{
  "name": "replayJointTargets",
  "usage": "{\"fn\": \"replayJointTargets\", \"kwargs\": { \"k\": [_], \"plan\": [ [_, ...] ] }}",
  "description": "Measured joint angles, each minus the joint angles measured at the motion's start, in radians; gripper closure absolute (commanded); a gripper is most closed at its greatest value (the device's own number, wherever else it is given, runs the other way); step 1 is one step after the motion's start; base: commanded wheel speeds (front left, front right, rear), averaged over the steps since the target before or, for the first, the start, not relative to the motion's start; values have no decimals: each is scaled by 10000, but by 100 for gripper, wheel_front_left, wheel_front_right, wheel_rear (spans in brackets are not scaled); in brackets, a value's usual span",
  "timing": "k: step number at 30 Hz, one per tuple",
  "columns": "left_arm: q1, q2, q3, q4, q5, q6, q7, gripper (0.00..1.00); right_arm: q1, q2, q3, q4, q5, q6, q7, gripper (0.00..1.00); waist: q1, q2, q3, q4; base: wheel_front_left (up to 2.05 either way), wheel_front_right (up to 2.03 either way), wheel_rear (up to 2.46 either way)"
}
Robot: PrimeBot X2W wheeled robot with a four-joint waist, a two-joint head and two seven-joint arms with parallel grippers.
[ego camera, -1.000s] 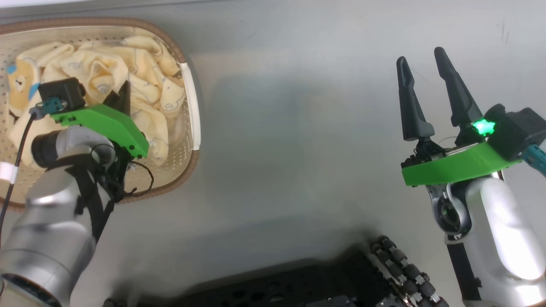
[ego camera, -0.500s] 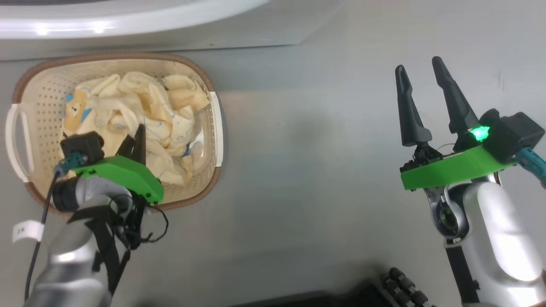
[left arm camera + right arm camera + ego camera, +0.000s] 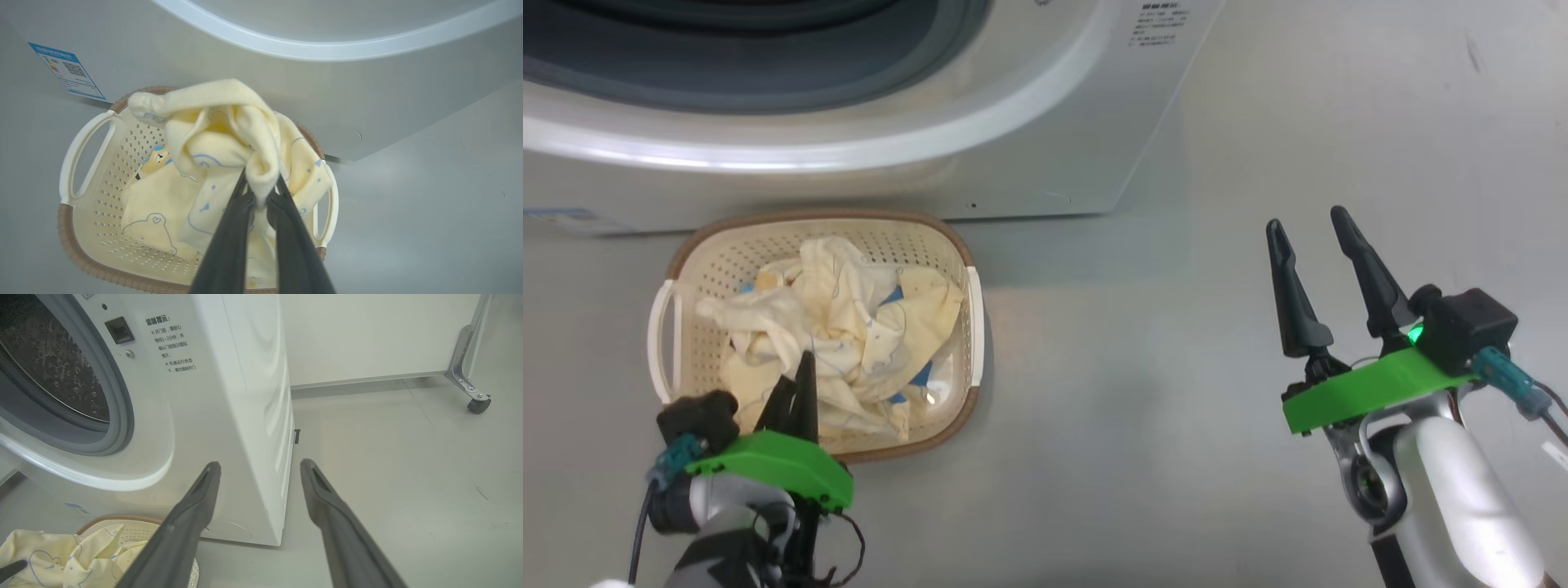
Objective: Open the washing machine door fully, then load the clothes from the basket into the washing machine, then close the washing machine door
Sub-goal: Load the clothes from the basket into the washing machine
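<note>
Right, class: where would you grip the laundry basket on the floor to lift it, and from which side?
Probably a white handle at a short end of the basket: each is a loop with an open slot for a finger. Come from outside that end, because heaped clothes fill the middle.

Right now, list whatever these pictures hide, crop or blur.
- Drum: cut by the right wrist view's left edge; its load is unknowable.
- Clothes: bunched in the basket, head view; count unclear.
- Blue sticker: left wrist view, print too small.
- Left fingers: tips buried in the gripped garment, left wrist view.
</note>
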Motion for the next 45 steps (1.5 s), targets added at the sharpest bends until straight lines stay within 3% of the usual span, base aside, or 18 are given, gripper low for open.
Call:
{"fn": "replayJointTargets", "kwargs": {
  "k": [11,21,45],
  "plan": [
    [2246,-500,1342,-1634,1110,-4,0,100,1086,0,-12,259,-10,0,0,0,0,-1,-1993,152,0,0,0],
    [3769,-698,1954,-2849,1613,-6,0,100,1969,2,-48,360,-8,0,0,0,-1,0,-3375,142,0,0,0],
    [5479,-880,2677,-4696,2138,-6,0,100,2820,8,-236,347,6,0,0,0,0,0,-4614,76,0,0,0]
  ]
}}
